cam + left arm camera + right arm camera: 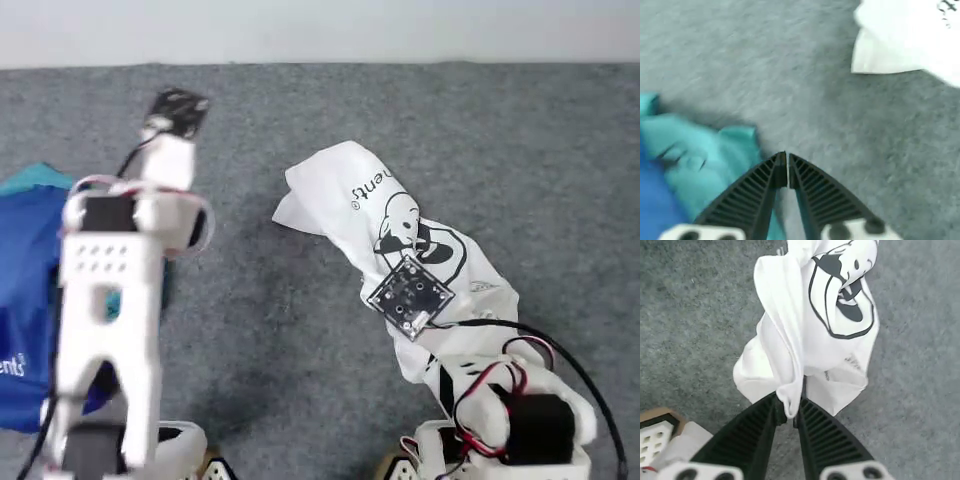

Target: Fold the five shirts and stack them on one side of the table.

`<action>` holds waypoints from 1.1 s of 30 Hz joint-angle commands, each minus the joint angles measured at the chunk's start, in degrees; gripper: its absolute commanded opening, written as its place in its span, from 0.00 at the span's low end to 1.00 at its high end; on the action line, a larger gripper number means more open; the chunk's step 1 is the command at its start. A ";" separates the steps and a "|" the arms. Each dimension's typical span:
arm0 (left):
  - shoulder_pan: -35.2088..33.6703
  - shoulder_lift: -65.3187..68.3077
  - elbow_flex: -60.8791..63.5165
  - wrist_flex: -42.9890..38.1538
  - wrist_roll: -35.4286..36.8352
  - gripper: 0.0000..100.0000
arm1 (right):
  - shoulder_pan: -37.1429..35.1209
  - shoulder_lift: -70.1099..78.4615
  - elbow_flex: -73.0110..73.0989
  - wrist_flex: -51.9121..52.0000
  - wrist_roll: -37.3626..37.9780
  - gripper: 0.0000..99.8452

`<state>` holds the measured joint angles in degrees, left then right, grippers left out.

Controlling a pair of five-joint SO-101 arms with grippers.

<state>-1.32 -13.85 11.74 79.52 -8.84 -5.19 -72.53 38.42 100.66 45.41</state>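
The grey felt table (pixel 300 120) carries a white shirt (pixel 400 215) whose long axis runs from its near end away to the far edge. The right gripper (pixel 789 406) is clenched on a fold at that near end. The left gripper (pixel 787 161), closed on nothing, hangs well apart from the shirt's side, by a teal shirt (pixel 695 155), so I judge the right arm is nearer for the fold.

White shirt (pixel 345 190) crumpled mid-table; blue shirt (pixel 25 300) at left edge.

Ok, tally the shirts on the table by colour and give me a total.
white shirt: 1
blue shirt: 1
teal shirt: 1
Total: 3 shirts in view
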 commanded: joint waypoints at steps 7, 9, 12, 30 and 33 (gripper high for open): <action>7.12 29.89 -25.36 -2.37 0.26 0.15 | 0.40 0.13 0.09 2.07 -3.87 0.01; 8.09 35.52 -31.08 -2.37 0.26 0.17 | 0.40 0.04 0.09 2.07 -4.57 0.01; 9.32 42.81 -39.43 -2.29 0.26 0.19 | 0.40 0.04 0.09 2.07 -5.80 0.01; 13.89 75.69 -75.74 -2.64 2.37 0.21 | 0.48 0.13 0.09 2.07 -6.42 0.01; 14.24 80.44 -81.01 -2.46 6.68 0.20 | 0.48 0.13 0.09 2.07 -6.42 0.01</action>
<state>12.31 65.19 -63.34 78.02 -4.97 -5.19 -72.53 38.77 100.66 39.52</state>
